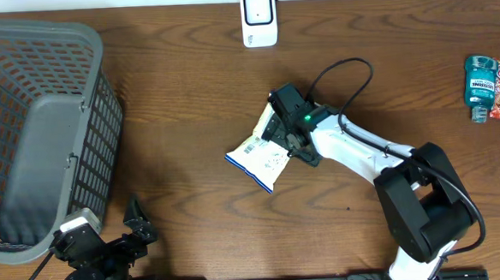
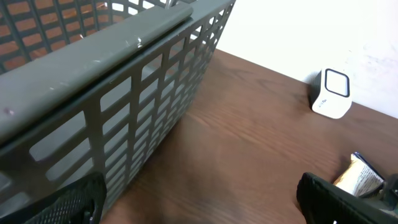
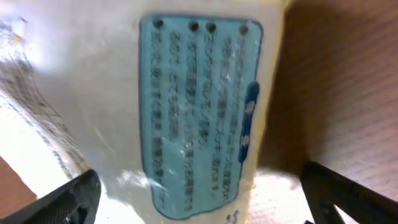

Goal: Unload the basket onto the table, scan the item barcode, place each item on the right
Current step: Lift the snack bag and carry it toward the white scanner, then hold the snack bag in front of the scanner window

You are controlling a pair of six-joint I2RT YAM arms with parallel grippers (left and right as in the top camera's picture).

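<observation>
The item, a white and blue snack packet point(image 1: 258, 154), lies flat on the brown table near the middle. My right gripper point(image 1: 289, 135) hovers at its right end, jaws open. In the right wrist view the packet point(image 3: 186, 106) fills the frame with a light blue printed label, and the two black fingers point(image 3: 62, 202) stand wide on either side of it without pressing it. The white scanner point(image 1: 259, 18) stands at the table's far edge. My left gripper point(image 1: 138, 219) rests open at the front left, with nothing between its fingers point(image 2: 329, 199).
A large grey basket point(image 1: 35, 125) takes up the left side, close to my left gripper, and its slatted wall point(image 2: 124, 81) fills the left half of the left wrist view. A blue bottle and a red packet point(image 1: 490, 89) lie at the right edge. The right arm's cable loops above the packet.
</observation>
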